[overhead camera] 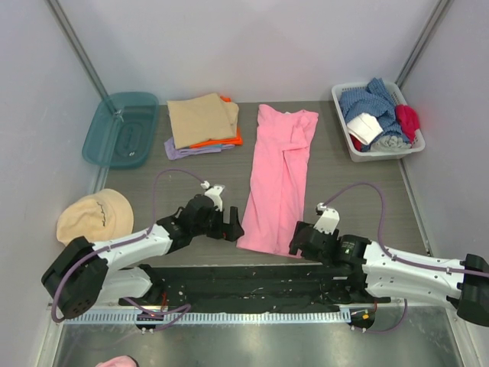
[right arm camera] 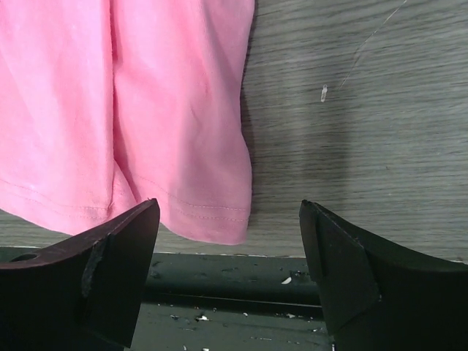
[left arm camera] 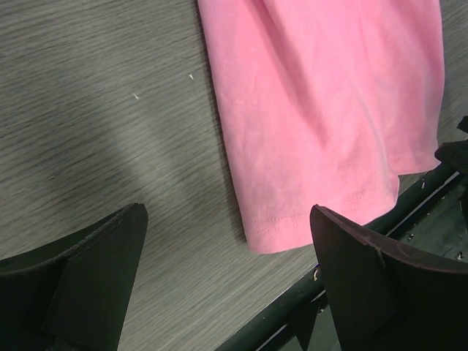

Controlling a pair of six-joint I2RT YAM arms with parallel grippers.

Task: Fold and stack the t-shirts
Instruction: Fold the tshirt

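Lying lengthwise on the table (overhead camera: 344, 183), the pink t-shirt (overhead camera: 279, 180) is folded into a long strip. The left gripper (overhead camera: 234, 228) and right gripper (overhead camera: 296, 243) flank its near hem, jaws spread wide, grasping nothing.

Wood-grain tabletop (overhead camera: 328, 153) with laundry.
Pink t-shirt (overhead camera: 279, 176) between left gripper (overhead camera: 233, 228) and right gripper (overhead camera: 296, 243); folded stack (overhead camera: 203, 122), teal bin (overhead camera: 121, 128) beyond the left; white basket (overhead camera: 380, 122) beyond the right.

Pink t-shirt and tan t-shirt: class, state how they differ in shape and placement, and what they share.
The pink t-shirt is a long narrow strip; the tan t-shirt is a compact rectangle. The pink one lies alone on the table; the tan one tops a stack of folded shirts. Both are plain cloth, lying flat.
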